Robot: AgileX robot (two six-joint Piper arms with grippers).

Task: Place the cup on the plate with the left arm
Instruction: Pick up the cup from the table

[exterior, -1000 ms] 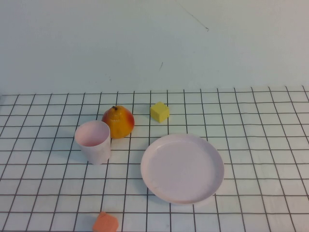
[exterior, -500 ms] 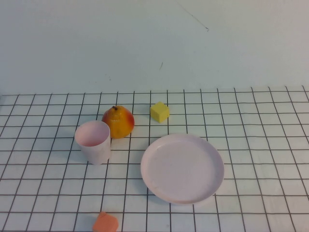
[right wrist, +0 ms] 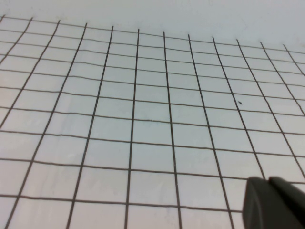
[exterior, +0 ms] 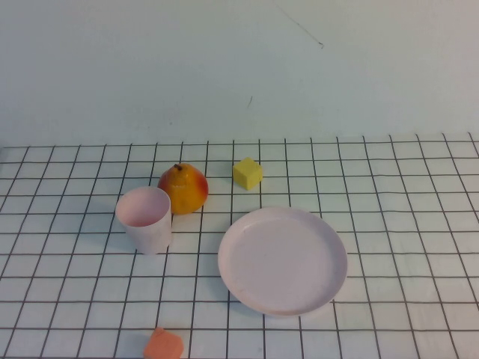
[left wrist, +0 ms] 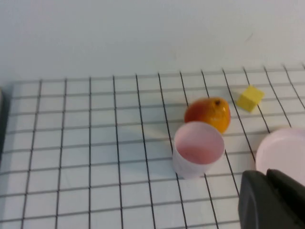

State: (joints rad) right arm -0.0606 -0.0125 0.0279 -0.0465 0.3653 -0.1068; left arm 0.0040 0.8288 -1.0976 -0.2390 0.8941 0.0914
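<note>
The pale pink cup (exterior: 144, 219) stands upright and empty on the gridded table, left of the large pale pink plate (exterior: 283, 258). Neither arm shows in the high view. In the left wrist view the cup (left wrist: 198, 149) stands ahead of my left gripper (left wrist: 267, 175), well apart from it, with the plate's rim (left wrist: 283, 150) just beyond the fingers. The left gripper's black fingers are pressed together and hold nothing. My right gripper (right wrist: 268, 182) is also shut and empty, over bare grid cloth, with no task object in its view.
A yellow-red pear (exterior: 183, 188) stands right behind the cup, close to it. A yellow cube (exterior: 247, 173) lies behind the plate. An orange piece (exterior: 163, 345) lies at the front edge. A pale wall rises behind the table.
</note>
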